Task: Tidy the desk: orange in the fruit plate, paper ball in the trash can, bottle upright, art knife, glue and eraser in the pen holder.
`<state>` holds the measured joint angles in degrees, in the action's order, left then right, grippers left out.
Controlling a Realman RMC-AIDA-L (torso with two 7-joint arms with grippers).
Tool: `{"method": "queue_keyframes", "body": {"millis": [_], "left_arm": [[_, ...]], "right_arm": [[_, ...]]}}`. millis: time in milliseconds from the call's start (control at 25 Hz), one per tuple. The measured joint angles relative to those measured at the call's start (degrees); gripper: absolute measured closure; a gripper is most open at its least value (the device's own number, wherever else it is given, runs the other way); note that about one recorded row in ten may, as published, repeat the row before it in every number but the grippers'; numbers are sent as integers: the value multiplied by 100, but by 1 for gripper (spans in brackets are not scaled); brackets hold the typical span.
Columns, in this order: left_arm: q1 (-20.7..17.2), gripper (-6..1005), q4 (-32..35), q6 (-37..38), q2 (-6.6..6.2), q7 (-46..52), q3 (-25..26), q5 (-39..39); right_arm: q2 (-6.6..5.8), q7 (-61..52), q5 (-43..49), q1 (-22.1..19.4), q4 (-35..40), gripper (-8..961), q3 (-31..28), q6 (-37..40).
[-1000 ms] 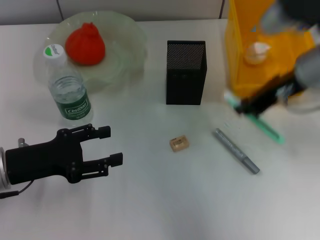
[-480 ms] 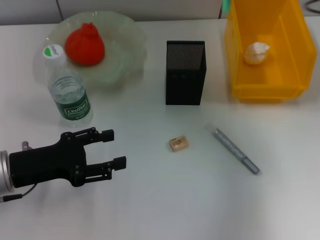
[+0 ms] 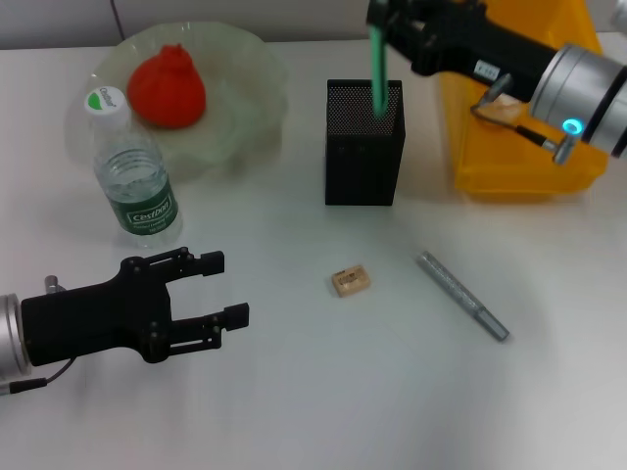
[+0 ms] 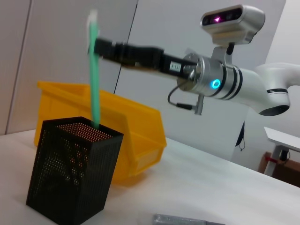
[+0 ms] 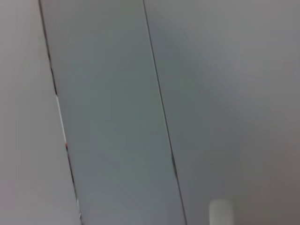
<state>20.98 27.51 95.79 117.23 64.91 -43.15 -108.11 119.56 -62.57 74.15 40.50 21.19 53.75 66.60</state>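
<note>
My right gripper (image 3: 390,22) is shut on the green art knife (image 3: 378,73) and holds it upright, with its lower end inside the black mesh pen holder (image 3: 364,162). The left wrist view shows the same: knife (image 4: 95,79), holder (image 4: 72,176). The eraser (image 3: 350,282) and the grey glue stick (image 3: 463,296) lie on the desk in front of the holder. The orange (image 3: 167,88) sits in the fruit plate (image 3: 250,98). The bottle (image 3: 132,181) stands upright. My left gripper (image 3: 227,289) is open and empty at the front left.
The yellow trash can (image 3: 519,171) stands at the back right, partly covered by my right arm; the paper ball (image 3: 495,108) barely shows in it. The right wrist view shows only a wall and the knife's pale end.
My right arm swung left from the trash can to above the pen holder, carrying the green knife. My left gripper barely moved.
</note>
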Motion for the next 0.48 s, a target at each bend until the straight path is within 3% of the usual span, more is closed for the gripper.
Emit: {"method": "queue_keyframes", "body": {"millis": [240, 400, 440, 480], "left_arm": [[38, 215, 0, -61, 2, 31, -22, 0], [55, 215, 0, -68, 2, 44, -36, 0], [55, 215, 0, -68, 2, 44, -35, 1], [55, 215, 0, -68, 2, 44, -33, 0]], "right_arm": [[-10, -461, -9, -19, -48, 614, 222, -23], [-63, -1344, 253, -257, 654, 592, 367, 550], [-128, -2185, 720, -477, 1468, 512, 500, 833], [-128, -2185, 720, -477, 1468, 431, 500, 833]]}}
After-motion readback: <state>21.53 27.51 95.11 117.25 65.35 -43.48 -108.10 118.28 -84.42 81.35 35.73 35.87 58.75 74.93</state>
